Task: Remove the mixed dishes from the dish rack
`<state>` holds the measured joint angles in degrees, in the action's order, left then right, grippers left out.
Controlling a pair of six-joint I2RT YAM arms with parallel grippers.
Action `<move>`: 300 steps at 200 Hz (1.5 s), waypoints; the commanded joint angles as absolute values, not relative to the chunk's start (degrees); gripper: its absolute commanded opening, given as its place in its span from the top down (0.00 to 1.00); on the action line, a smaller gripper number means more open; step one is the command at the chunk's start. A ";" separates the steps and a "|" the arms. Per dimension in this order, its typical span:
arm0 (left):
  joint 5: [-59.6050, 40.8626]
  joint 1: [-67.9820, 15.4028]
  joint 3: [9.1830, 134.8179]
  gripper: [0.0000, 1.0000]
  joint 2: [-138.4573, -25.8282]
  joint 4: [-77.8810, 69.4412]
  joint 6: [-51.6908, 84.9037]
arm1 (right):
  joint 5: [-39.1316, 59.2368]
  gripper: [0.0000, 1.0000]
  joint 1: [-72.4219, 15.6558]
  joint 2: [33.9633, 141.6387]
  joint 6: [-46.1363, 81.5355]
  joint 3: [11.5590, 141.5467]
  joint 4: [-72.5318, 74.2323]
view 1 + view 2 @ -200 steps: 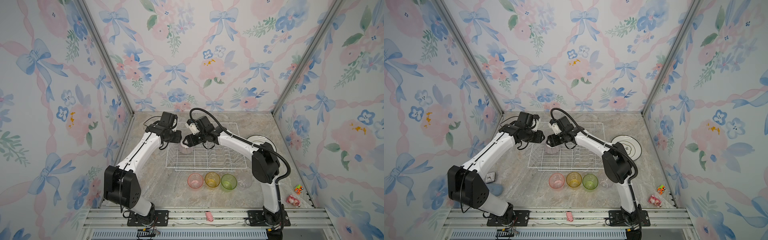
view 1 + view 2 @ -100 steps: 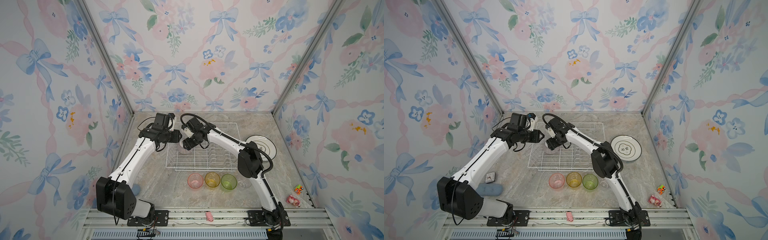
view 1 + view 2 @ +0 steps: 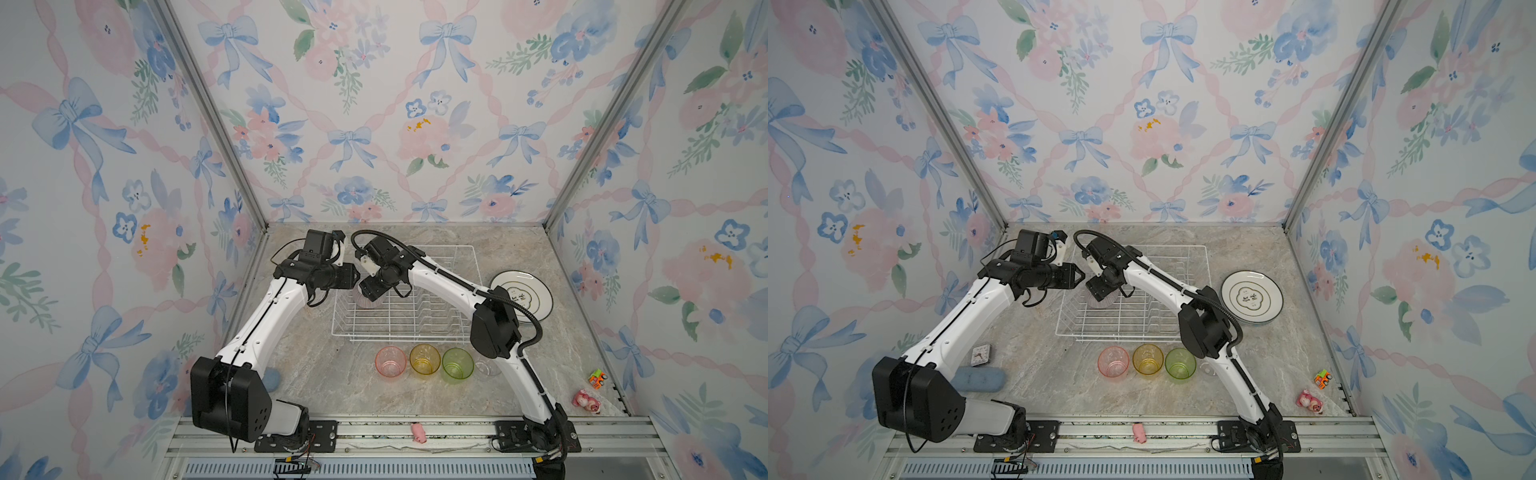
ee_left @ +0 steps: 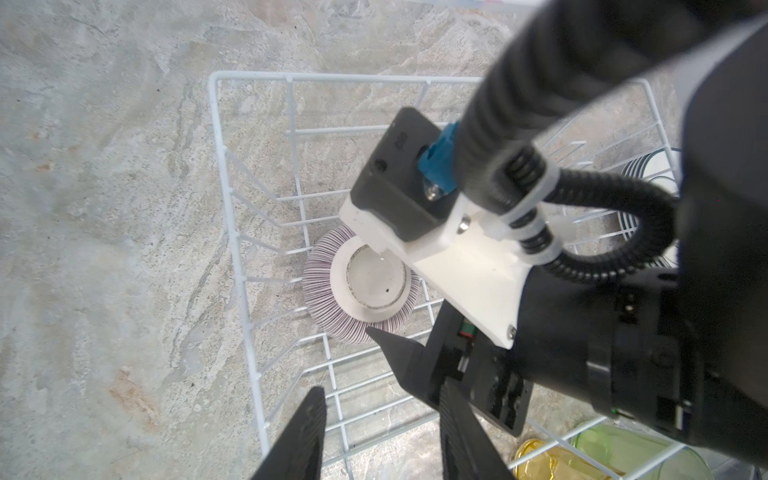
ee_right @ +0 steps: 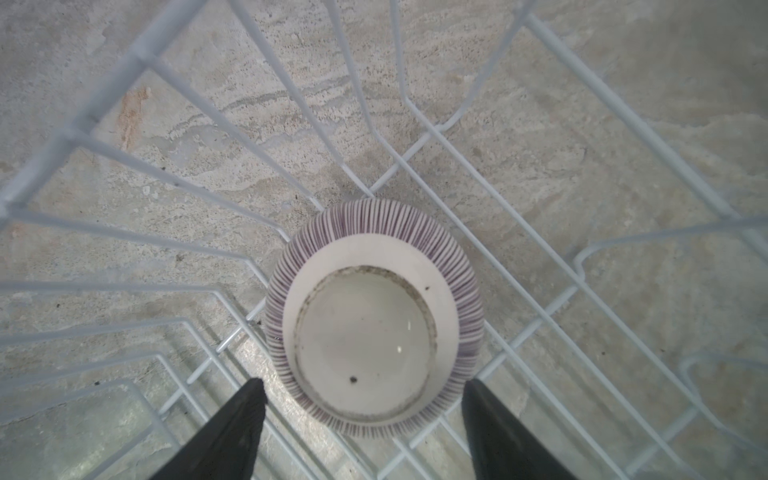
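Upturned bowl [image 5: 374, 316] at the left end of a wire rack [image 3: 436, 307], hemmed in by upright wires. The right pincer [image 5: 362, 382] straddles it, one jaw on either side. The left pincer [image 4: 383, 386] hovers just beside, crowding that corner. The rest of the rack lies open. Cups [image 3: 424, 359] line its front and plates [image 3: 521, 295] lie to its right. Bare tabletop [image 3: 316, 361] lies to its left.
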<state>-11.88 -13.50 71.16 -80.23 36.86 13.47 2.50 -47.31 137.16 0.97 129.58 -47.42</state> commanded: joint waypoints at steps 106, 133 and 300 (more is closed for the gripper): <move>-15.28 -10.77 68.82 0.59 -78.39 36.24 10.72 | 0.88 0.36 -47.68 143.43 0.06 137.33 -50.25; -15.64 -10.79 68.64 0.59 -78.70 36.04 10.72 | 0.81 0.40 -47.63 143.92 -0.67 138.03 -50.33; -21.13 -10.83 65.29 0.59 -79.96 32.75 12.04 | 2.18 0.81 -45.15 128.08 0.02 118.07 -48.42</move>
<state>-18.35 -11.20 66.46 -79.40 34.26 12.01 1.50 -46.54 131.92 -1.43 121.69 -48.36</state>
